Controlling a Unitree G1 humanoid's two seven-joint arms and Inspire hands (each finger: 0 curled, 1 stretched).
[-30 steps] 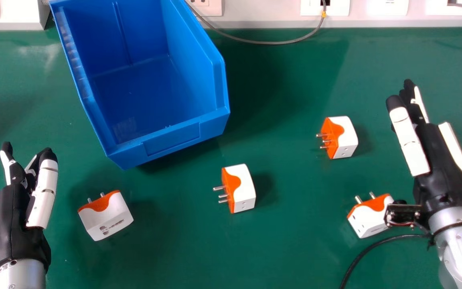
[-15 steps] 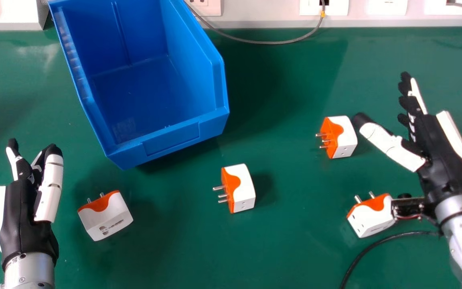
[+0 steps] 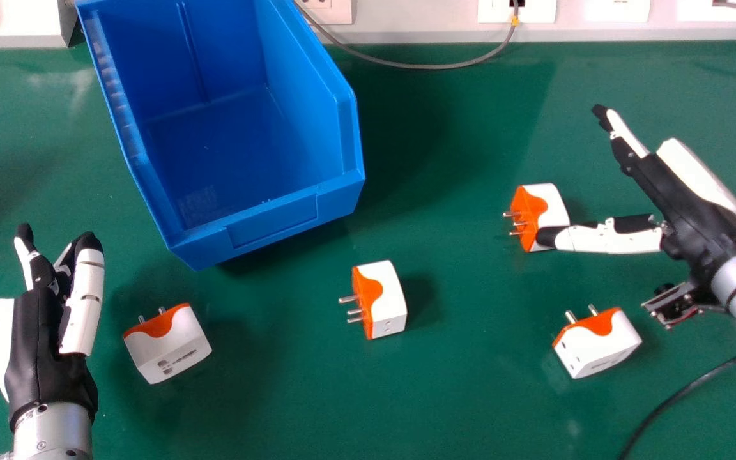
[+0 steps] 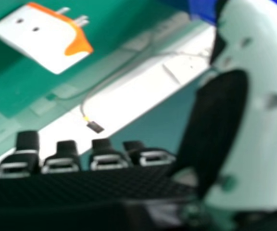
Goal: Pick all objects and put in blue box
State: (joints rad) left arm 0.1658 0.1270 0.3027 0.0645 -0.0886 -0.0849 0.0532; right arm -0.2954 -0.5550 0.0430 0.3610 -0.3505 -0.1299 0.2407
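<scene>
The right hand [image 3: 694,217] has its fingers straight and its thumb [image 3: 617,236] spread well away from them, the tip overlapping the far plug [image 3: 552,203] on the bench [image 3: 470,390]; from here I can't tell whether they touch. The near plug [image 3: 598,348] lies farther from the bench's far edge, the middle plug [image 3: 388,300] between the hands, the left plug [image 3: 167,348] near the straight-fingered left hand [image 3: 36,345]. All four sit outside the box [image 3: 272,220], which stands toward that far edge

The right hand view has the cable's dark end [image 4: 95,126] in full; the head view takes in all four plugs, but crops the box's far end and bunches the right hand's fingers behind one another
</scene>
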